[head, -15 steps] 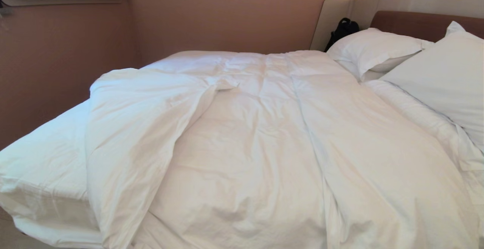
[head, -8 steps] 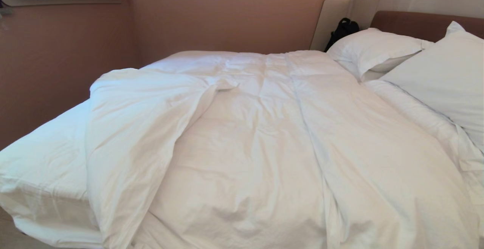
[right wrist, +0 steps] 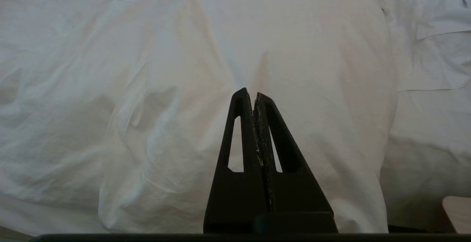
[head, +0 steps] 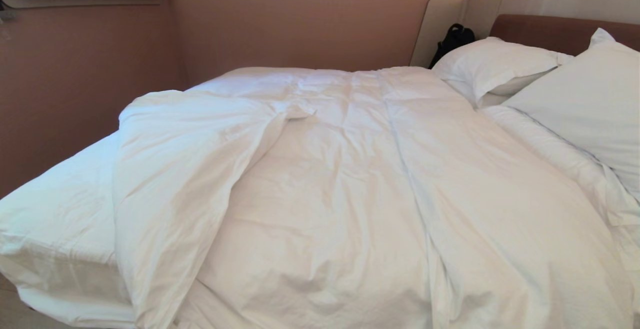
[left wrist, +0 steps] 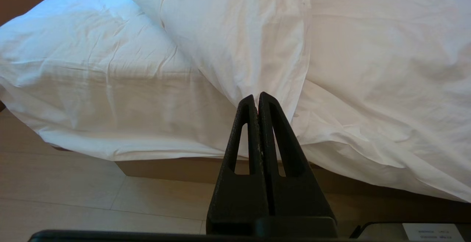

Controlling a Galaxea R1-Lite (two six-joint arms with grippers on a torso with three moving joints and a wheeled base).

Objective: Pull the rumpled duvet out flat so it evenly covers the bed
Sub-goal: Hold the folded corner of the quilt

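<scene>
The rumpled duvet [head: 360, 179] lies over most of the bed [head: 55, 219], its left part folded back on itself so bare sheet shows at the left end. In the left wrist view the folded duvet [left wrist: 243, 39] hangs down over the mattress side, and my left gripper [left wrist: 256, 96] is shut and empty, short of it above the floor. In the right wrist view the duvet [right wrist: 279, 39] fills the picture, and my right gripper [right wrist: 249, 94] is shut, holding nothing. Neither arm shows in the head view.
Two white pillows [head: 495, 64] [head: 595, 104] lean on the brown headboard [head: 545, 31] at the right. A black bag [head: 452, 39] sits behind them. A pink wall runs along the far side. Pale floor [left wrist: 73, 194] and the taupe base [left wrist: 173, 168] lie below the mattress.
</scene>
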